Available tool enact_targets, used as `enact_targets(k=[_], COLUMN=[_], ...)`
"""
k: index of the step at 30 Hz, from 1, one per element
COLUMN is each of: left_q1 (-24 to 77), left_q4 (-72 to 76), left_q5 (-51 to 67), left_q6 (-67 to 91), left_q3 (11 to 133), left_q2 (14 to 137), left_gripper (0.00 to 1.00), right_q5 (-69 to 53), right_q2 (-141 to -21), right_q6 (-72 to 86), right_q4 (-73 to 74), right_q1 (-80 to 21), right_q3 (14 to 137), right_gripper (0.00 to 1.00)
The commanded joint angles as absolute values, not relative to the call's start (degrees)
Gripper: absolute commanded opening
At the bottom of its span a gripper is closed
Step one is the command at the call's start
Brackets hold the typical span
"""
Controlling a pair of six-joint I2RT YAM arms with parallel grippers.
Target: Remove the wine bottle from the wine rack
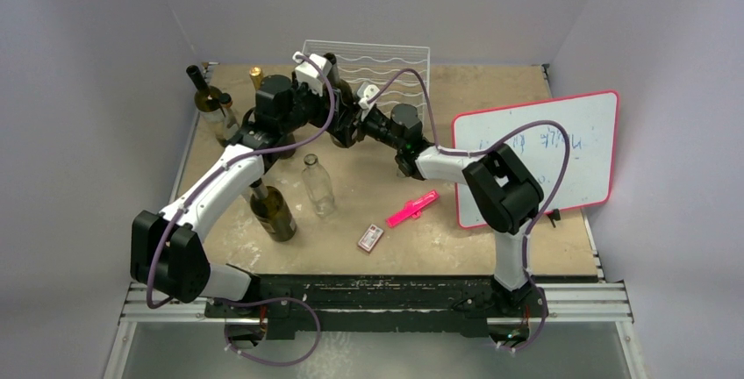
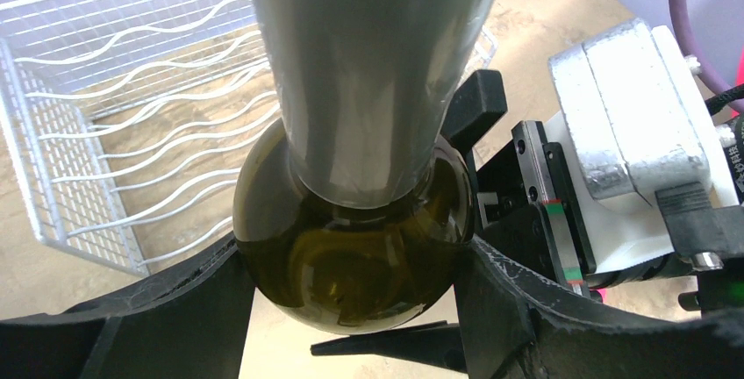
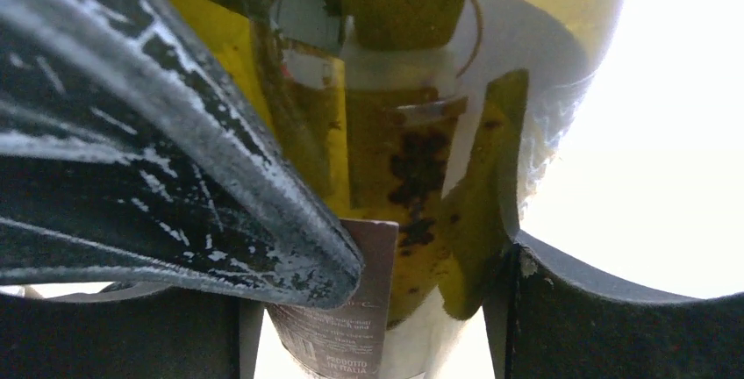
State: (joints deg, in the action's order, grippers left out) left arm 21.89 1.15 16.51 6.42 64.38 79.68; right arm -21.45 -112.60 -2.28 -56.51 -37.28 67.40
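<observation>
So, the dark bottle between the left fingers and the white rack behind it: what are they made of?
Dark olive-green wine bottle: glossy glass, by its reflections and the yellow-green light through it at the right wrist. Grey neck sleeve: matte, probably foil or plastic. White wire wine rack: thin wavy rods, likely painted metal.
</observation>
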Motion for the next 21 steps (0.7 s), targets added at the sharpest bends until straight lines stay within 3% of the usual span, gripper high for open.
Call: enact_targets(k=[1, 2, 4, 8, 16, 21], left_q1=[22.81, 22.78, 22.84, 22.80, 22.77, 22.78], left_q4=[2.20, 1.27, -0.88, -4.18, -5.22, 1.86], left_q5=[15.88, 14.63, 10.71, 6.39, 6.51, 6.05], left_q6=[7.91, 7.78, 7.22, 7.22, 10.88, 13.69], left_q3=[70.62, 71.00, 71.64, 73.77, 76.89, 73.09], left_q2=[76.10, 75.65, 74.81, 74.08, 73.92, 72.16], left_gripper=[0.42, 0.53, 0.62, 0.70, 0.76, 0.76], right_q5=[-20.27, -20.49, -21.09, -22.22, -23.26, -22.96], right_q2=[-113.55, -113.73, -113.77, -114.41, -116.06, -116.52], right_q6=[-2.85, -2.94, -3.09, -2.96, -1.88, -0.95], right_q4=[-64.24, -65.44, -67.55, -69.04, -68.71, -70.09], right_q1=[-36.88, -36.86, -36.88, -36.80, -36.82, -36.78], right_q3=[71.17, 70.83, 69.31, 68.82, 69.32, 68.02], right_gripper=[0.47, 0.42, 0.37, 0.33, 0.26, 0.24])
